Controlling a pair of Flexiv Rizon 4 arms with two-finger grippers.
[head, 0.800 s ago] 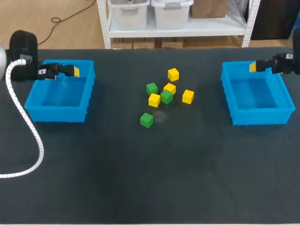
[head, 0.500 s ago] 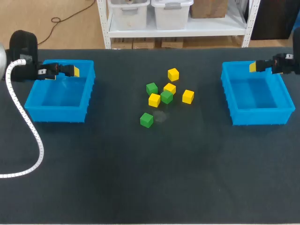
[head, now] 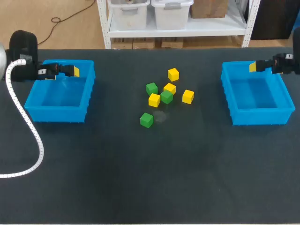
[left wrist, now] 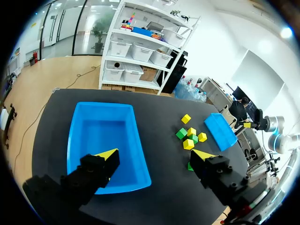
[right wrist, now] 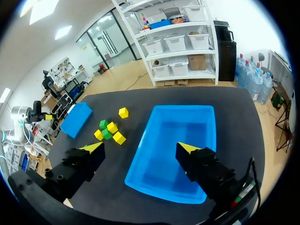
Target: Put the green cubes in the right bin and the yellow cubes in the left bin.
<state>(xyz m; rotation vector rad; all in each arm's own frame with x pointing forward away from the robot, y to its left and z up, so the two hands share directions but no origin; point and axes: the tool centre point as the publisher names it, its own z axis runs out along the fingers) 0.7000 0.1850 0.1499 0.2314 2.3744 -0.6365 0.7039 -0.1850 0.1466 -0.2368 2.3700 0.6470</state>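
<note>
Several yellow cubes and three green cubes lie clustered at the table's middle. They also show in the left wrist view, among them a yellow cube and a green cube. My left gripper hangs open over the far rim of the left blue bin. In its own view the left gripper holds nothing above the left bin. My right gripper hangs open over the right blue bin. The right gripper holds nothing above that bin. I see no cube in either bin.
A white ribbed cable hose runs from my left arm across the table's left side. The dark table mat stretches wide between the bins and toward the front edge.
</note>
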